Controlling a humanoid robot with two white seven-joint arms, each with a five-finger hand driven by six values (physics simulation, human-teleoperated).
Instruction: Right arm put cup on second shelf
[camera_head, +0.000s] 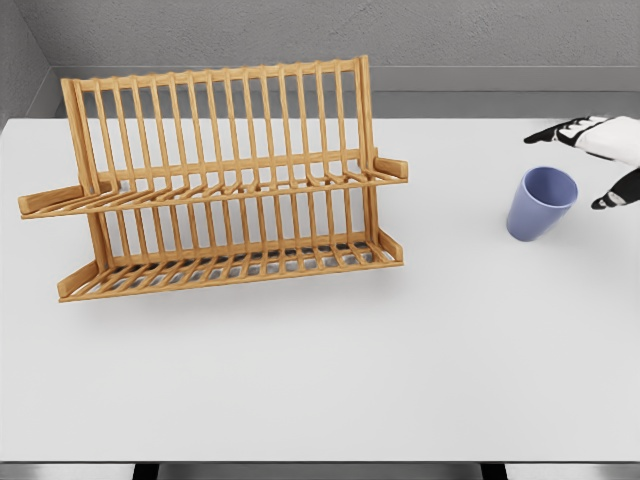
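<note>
Blue and upright, the cup (541, 203) stands on the white bench (320, 380) at the right, well apart from the wooden rack (215, 180). Just beside it the right hand (600, 155) hovers with fingers (545, 134) spread, holding nothing. A good grasp would wrap the cup's wall around its middle, thumb opposite the fingers, keeping it level before carrying it across to the rack's upper shelf (215, 190).

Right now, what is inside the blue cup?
The blue plastic cup stands upright on the white table. Its visible inner wall looks bare; its bottom is hidden by the rim, so I cannot confirm.
</note>
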